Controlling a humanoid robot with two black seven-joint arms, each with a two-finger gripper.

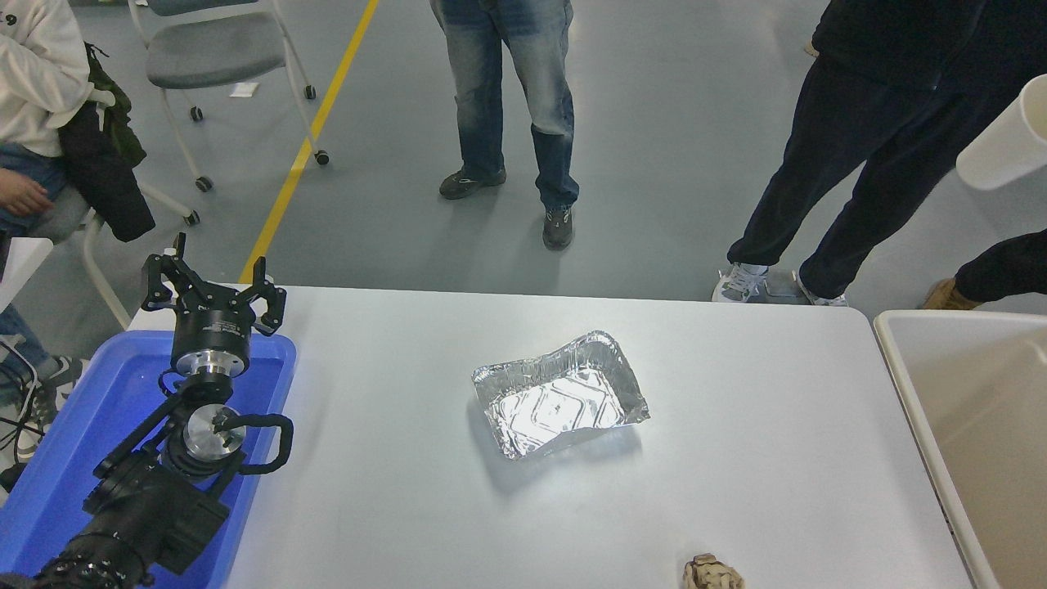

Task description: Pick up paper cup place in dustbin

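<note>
One cup (pixel 1002 151), one bin (pixel 900 360), one foil tray (pixel 559 393).
The left gripper (pixel 213 288) stood spread apart over a blue tub (pixel 270 352); the cup hung far to its right, the right gripper unseen.

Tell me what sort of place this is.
Probably a robotics lab or workshop floor: a grey floor with a yellow line, a wheeled chair, and people standing watching beyond the white table.

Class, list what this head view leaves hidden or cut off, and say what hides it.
- Right gripper: beyond the right edge, not seen.
- Paper cup: rim cut off by the right edge.
- Dustbin: right and near parts cut off.
- Brown lump: bottom edge crops it.
- Left gripper: fully seen, open.
</note>
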